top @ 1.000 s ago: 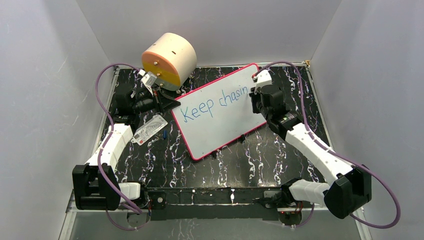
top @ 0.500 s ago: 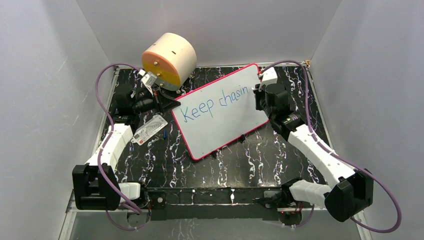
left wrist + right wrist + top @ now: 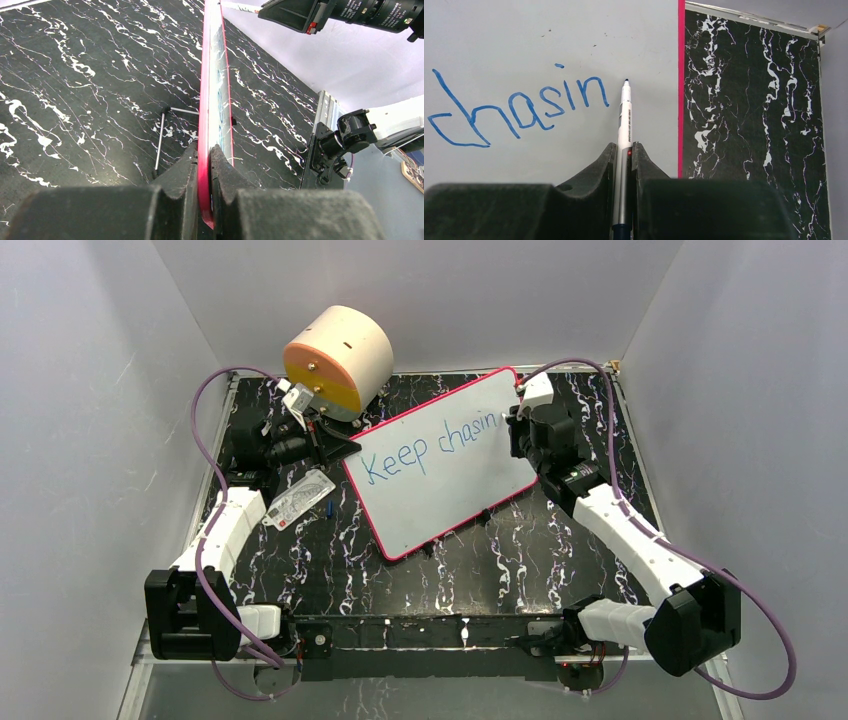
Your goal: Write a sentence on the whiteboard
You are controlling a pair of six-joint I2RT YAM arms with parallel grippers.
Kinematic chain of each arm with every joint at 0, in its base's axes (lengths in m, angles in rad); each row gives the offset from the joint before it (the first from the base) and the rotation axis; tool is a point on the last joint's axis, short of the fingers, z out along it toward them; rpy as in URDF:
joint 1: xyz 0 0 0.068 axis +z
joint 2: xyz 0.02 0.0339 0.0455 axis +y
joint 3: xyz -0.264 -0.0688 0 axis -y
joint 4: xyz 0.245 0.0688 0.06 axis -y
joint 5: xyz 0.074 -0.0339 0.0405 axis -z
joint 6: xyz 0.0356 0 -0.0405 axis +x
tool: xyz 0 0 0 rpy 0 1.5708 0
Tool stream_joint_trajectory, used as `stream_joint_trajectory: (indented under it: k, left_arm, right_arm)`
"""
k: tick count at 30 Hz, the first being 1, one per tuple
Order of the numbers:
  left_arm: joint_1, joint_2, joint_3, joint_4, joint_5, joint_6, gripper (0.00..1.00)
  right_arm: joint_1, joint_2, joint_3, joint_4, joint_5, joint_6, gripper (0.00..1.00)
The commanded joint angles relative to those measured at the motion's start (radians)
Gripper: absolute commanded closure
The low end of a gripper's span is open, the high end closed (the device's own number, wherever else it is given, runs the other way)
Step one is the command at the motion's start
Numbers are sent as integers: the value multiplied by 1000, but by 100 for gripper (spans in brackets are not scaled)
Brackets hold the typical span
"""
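Whiteboard (image 3: 440, 480) is sitting mid-surface (image 3: 520, 560), long axis running 8-to-2 o'clock; L fingers (image 3: 175, 185) are clamping its edge, R fingers (image 3: 589, 190) are gripping marker (image 3: 625, 125), tip sitting just past sentence (image 3: 430, 445), toward 2 o'clock.

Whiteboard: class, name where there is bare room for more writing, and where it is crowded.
Free: the lower half of the whiteboard, between the sentence and the near pink edge. Tight: the strip between "chasin" and the right edge, where the marker tip is. Crowded: the board's left corner, clamped by the left pincer.
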Motion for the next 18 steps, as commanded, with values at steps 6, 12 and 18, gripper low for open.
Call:
stream_joint_trajectory:
  k: [6,12,18]
  left_arm:
    - [-32,18,-17,-66,34,106,100]
    - [-32,19,-16,-66,32,105,100]
    - [-32,19,-16,-67,27,105,100]
  right_arm:
    - [-8,11,50,119,-40,-18,100]
    - [-8,5,50,120,-94,-18,100]
    - [-8,7,52,55,-124,-11,100]
